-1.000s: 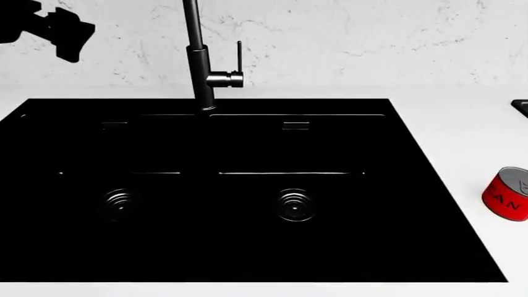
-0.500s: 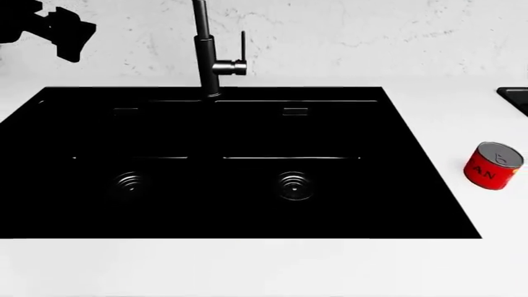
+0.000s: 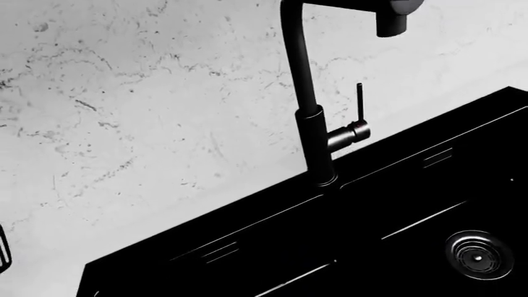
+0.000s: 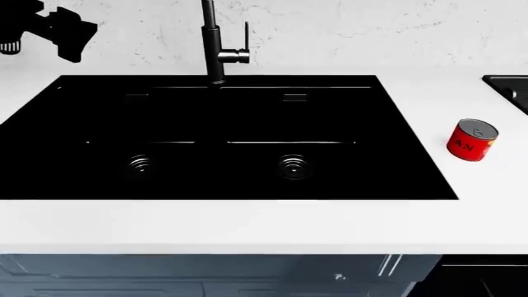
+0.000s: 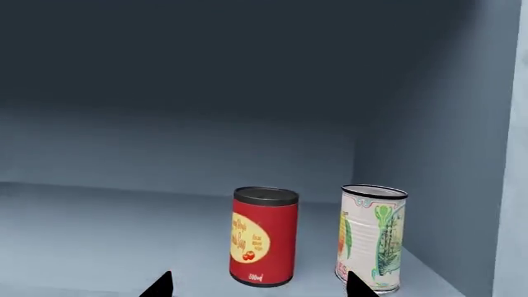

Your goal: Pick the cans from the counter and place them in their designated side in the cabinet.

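1. A small red cylindrical tin with a silver metal top [image 4: 472,140] stands upright on the smooth white bench [image 4: 247,226], at the right of the head view, beside the right rim of the black double sink [image 4: 222,136] and apart from it. Nothing touches it.
2. In the right wrist view, a taller red can with a yellow label patch and a dark lid [image 5: 263,236] stands upright on the grey-blue cabinet shelf [image 5: 91,229], in the lower middle of the frame. Just beside it, nearer the cabinet's side wall, stands a pale can with a green printed label [image 5: 371,237]; the two are apart, not touching.
3. My judgement: one red can appears already placed in the cabinet, and the tin on the bench is left to pick and place. Which side is its designated one cannot be told from these pictures.
4. The right claw [image 5: 258,288] shows only two dark fingertips at the bottom edge of its wrist view, set wide apart, with nothing between them; it faces the shelf.
5. The left claw [image 4: 46,25] is a dark shape in the upper left corner of the head view, against the marbled white wall [image 4: 371,31]. I cannot tell whether it is spread or pressed together.
6. A black tall-necked faucet [image 4: 216,46] stands at the sink's back rim; a flat black tray [image 4: 507,90] shows at the right edge.
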`<state>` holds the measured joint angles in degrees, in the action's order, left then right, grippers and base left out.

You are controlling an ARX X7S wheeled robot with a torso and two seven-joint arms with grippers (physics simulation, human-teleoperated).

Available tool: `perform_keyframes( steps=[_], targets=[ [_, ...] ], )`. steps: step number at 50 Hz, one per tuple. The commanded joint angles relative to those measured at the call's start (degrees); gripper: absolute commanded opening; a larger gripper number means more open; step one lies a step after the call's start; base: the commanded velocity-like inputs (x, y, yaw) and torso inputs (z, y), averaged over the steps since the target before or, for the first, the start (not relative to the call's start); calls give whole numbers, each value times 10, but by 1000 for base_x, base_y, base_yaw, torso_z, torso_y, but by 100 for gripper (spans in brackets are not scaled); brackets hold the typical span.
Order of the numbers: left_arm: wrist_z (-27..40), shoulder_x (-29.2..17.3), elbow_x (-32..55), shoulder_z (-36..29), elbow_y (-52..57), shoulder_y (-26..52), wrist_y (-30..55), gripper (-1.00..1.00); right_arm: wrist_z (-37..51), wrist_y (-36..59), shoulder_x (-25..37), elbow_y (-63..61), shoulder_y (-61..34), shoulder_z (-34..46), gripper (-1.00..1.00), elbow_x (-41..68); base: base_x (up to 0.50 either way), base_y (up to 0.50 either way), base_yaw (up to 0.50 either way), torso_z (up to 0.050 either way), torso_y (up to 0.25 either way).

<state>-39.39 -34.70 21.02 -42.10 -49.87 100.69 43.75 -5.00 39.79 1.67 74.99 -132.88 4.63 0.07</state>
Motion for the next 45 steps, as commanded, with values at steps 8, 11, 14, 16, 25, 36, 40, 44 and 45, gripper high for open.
perform_keyframes(
  steps=[8,11,14,16,25,36,40,44,45],
  targets=[
    [25,-10,19,19,50,-36,13,100,0,0,0,0,0,0,100,0,-212,13,0,0,0],
    [27,-12,23,23,59,-42,15,100,0,0,0,0,0,0,100,0,-194,9,0,0,0],
    [37,-15,31,33,73,-51,17,100,0,0,0,0,0,0,100,0,-168,3,0,0,0],
    [47,-18,36,40,84,-61,17,100,0,0,0,0,0,0,100,0,-145,0,0,0,0],
    [150,-25,85,128,164,-128,4,100,-19,-62,25,0,69,43,100,-2,-99,0,0,0,0],
    [275,-33,145,230,295,-210,0,100,-35,-166,30,0,108,33,100,4,-8,0,0,0,0],
    [297,-32,140,242,309,-227,-21,100,-29,-233,32,0,116,13,100,13,0,0,0,0,0],
    [319,-30,146,260,330,-244,-33,100,-26,-323,34,0,131,-5,100,18,0,0,0,0,0],
    [324,-28,149,266,335,-249,-36,100,-26,-339,34,0,134,-12,100,22,0,0,0,0,0]
  ],
)
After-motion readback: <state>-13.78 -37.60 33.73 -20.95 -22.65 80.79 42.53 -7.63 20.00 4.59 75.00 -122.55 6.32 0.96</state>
